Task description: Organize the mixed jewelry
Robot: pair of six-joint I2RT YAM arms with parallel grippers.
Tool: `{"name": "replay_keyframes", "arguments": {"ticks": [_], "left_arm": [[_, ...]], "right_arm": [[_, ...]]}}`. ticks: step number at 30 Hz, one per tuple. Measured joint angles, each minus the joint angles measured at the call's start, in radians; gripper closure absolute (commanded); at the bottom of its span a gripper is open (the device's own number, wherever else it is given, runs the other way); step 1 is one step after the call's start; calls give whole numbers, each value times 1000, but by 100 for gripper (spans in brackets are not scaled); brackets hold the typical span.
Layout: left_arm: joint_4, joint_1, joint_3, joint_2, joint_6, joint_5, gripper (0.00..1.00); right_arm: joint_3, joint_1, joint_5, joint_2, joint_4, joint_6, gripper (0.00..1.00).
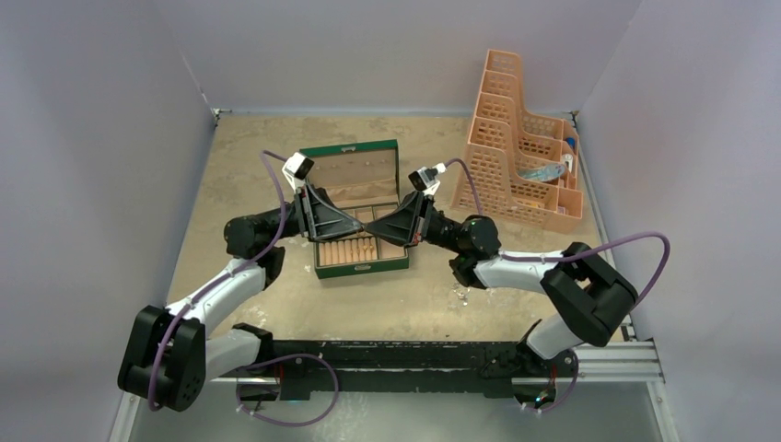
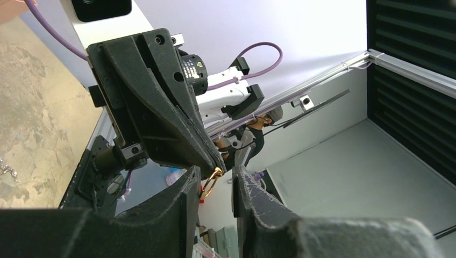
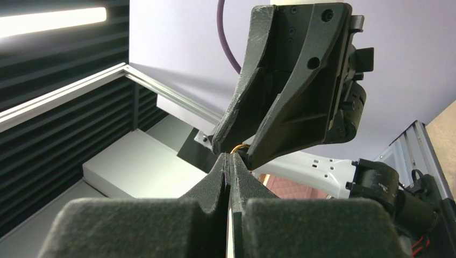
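Right wrist, gold ring [image 3: 240,148] barely visible inside left pincer [image 3: 232,152]

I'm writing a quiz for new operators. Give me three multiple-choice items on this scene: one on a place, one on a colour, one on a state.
1. Where do the left gripper and right gripper meet?
A. over the green box
B. left of it
C. behind it

2. What colour is the ring between them?
A. silver
B. gold
C. green

3. How is the right gripper?
A. wide open
B. shut on the ring
C. shut on nothing

Key:
1. A: in the top view both tips come together above the open box.
2. B: the ring shines gold in the left wrist view.
3. B: its fingers are pressed together, with the ring at their tip.
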Motion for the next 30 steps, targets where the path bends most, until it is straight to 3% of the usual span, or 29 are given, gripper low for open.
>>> {"name": "replay_keyframes", "arguments": {"ticks": [10,19,22,25,30], "left_arm": [[-3,2,0,-5,8,0,99],[-42,4,-7,-24,42,-4,100],[-82,4,-14,-45,68,-10,100],[-136,3,-14,-76,108,-22,100],[-279,3,-10,-130,224,-42,100]], "right_arm": [[-3,1,19,6,7,14,100],[-14,0,24,3,8,14,100],[-39,0,25,-11,2,-5,79],[-70,-2,24,-40,-13,-40,64],[-58,-1,34,-165,-214,-214,53]]}}
